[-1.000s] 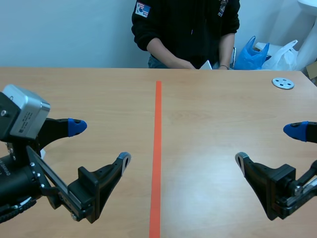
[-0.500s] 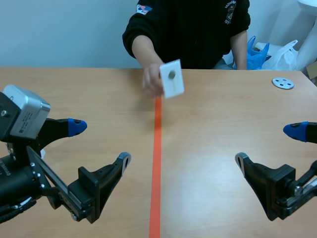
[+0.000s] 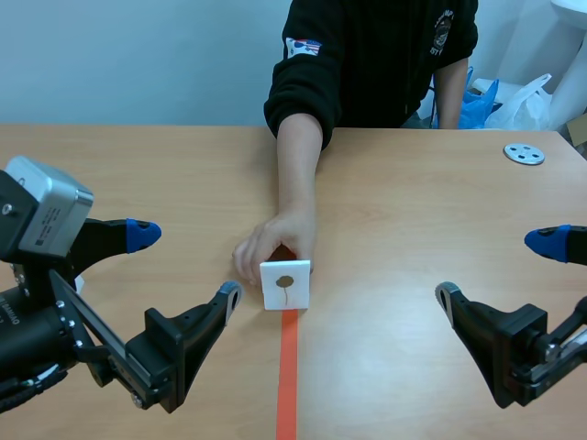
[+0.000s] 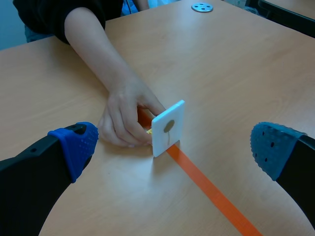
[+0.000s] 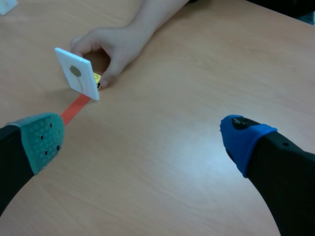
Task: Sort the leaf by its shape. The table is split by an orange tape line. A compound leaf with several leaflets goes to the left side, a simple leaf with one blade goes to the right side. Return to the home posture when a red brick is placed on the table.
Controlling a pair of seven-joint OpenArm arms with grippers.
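Observation:
A small white card (image 3: pixel 285 285) stands upright on the orange tape line (image 3: pixel 288 385), held from behind by a person's hand (image 3: pixel 266 247). It bears a picture of one round leaf blade on a stalk, seen on the card (image 4: pixel 168 128) in the left wrist view and on the card (image 5: pixel 78 73) in the right wrist view. Something yellow shows at its base. My left gripper (image 3: pixel 183 266) stands open at the near left, short of the card. My right gripper (image 3: pixel 504 270) stands open at the near right, well apart from it.
A person sits across the table, with a forearm (image 3: pixel 298 174) stretched along the tape line. A grey metal disc (image 3: pixel 524 153) lies at the far right. Plastic bags (image 3: pixel 495 96) stand behind the table's far edge.
The person's hand has brought the white card from mid-air near the far edge down onto the tape line in front of my grippers. Neither arm has moved.

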